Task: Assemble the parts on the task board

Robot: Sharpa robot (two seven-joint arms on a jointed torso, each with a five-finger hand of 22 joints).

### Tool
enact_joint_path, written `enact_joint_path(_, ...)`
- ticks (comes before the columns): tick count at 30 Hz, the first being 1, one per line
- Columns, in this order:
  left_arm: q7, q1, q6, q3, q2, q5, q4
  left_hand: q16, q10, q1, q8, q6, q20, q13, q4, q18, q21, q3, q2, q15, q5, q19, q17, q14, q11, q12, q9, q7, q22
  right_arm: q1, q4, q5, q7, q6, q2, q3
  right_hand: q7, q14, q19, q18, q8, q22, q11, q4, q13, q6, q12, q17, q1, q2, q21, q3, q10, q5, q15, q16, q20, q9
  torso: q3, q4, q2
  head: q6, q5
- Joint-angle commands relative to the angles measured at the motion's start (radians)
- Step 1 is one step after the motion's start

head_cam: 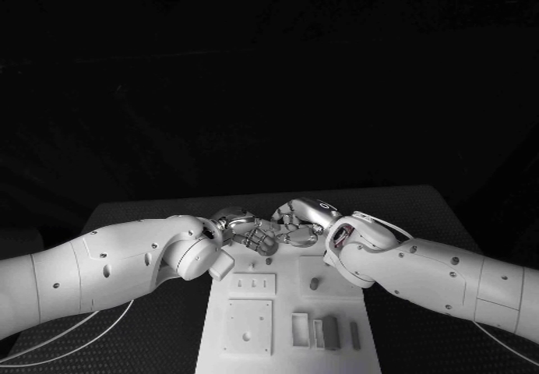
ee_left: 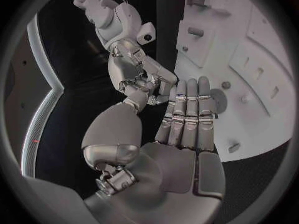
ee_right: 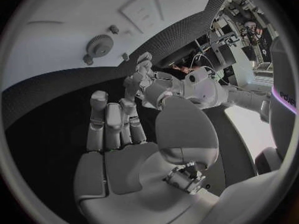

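1. Writing: dark lettering runs along a pale panel at the right edge of the right wrist view; only a fragment shows and it cannot be read. The task board carries no readable marks.
2. Left hand (head_cam: 249,232): in the head view it sits just below and left of centre frame, at the far end of the task board (head_cam: 283,343). In the left wrist view the long fingers (ee_left: 187,115) lie straight and side by side, with the thumb set apart at lower left. The palm holds nothing there. The fingertips do not touch the board surface.
3. Right hand (head_cam: 301,224): directly beside the left hand in the head view, the two close together or touching; which one cannot be told. In the right wrist view its fingers (ee_right: 111,124) are partly curled, the thumb standing away at centre right, with nothing in the grasp.
4. Arms: both white forearms come in from the lower frame corners and converge at the board's far edge, wrists angled inward.
5. Task board: a white plate lying flat on the black bench (head_cam: 421,206), running from centre to bottom edge in the head view. It bears raised square plates and a row of upright blocks (head_cam: 325,331) at lower centre.
6. Parts: a gear (ee_right: 97,44) lies flat on the board at upper left of the right wrist view, with small pegs beside it. A short peg (head_cam: 315,283) stands mid-board in the head view.
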Motion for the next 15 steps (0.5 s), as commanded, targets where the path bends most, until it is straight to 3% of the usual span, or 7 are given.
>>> enact_joint_path(1,0.012,0.001,0.012,0.002,0.006,-0.001,0.005,-0.006,0.004,0.003,0.001,0.006,-0.004,0.002,-0.006,0.015,-0.001,0.000,0.012,-0.004,0.003,0.005,0.002,0.004,-0.001,0.004,-0.002,0.000,0.002,-0.003,0.001,-0.008,0.017,0.016,0.011,0.000,0.010,0.006,0.004,0.015,0.011,0.016,-0.002,0.005,-0.001,0.042,0.000,-0.001,-0.002,0.002,0.004,0.004,0.003,0.003,-0.003,0.003,-0.003,0.030,0.0005,-0.0018,0.000,-0.002,0.001)
enact_joint_path(15,0.003,0.001,0.010,0.002,0.011,-0.001,0.003,-0.007,0.007,-0.004,0.001,0.010,-0.005,0.006,-0.008,0.015,-0.001,-0.004,0.013,-0.004,0.003,0.006,0.007,0.007,-0.002,0.004,-0.004,-0.001,0.005,-0.005,0.004,-0.002,0.019,0.012,0.020,0.000,0.009,0.009,0.004,0.015,0.011,0.016,-0.003,0.004,-0.002,0.044,0.000,0.001,-0.001,0.001,0.004,0.003,0.005,0.003,-0.004,0.003,-0.004,0.030,0.0000,0.0003,0.000,-0.005,-0.001)
